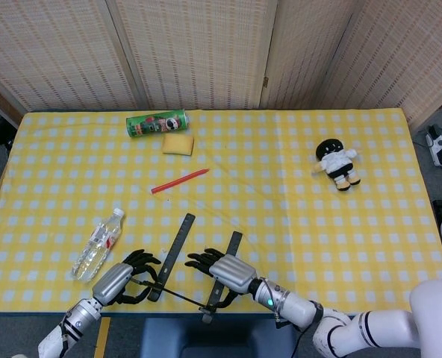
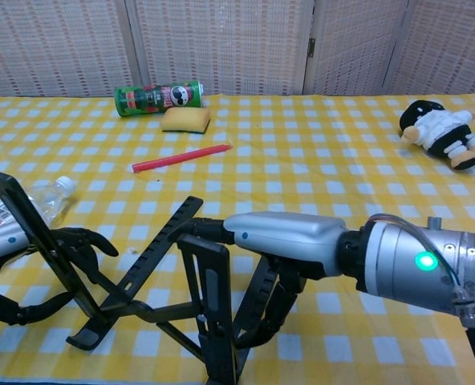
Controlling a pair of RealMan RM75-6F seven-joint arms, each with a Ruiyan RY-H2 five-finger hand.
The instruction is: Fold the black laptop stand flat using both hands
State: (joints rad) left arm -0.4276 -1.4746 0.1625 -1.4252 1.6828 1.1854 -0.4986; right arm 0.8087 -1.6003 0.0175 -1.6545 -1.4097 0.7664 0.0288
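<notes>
The black laptop stand is seen at the lower centre of the frame, near the table's front edge, with its arms raised and crossed, so folding is judged barely begun. One bar is gripped by the left hand, the other by the right hand; flattening remains.

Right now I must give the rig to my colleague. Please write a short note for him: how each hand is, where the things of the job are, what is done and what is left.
Left hand: fingers curled around the left arm of the black laptop stand, holding it.
Right hand: gripping the stand's right arm, fingers wrapped over it.
Stand: at the near edge of the yellow checked table, between the two hands, still raised and spread in the chest view.
Done: both hands are on the stand.
Left: bring the arms together and press the stand flat.
Nearby: water bottle just left of the left hand.
</notes>
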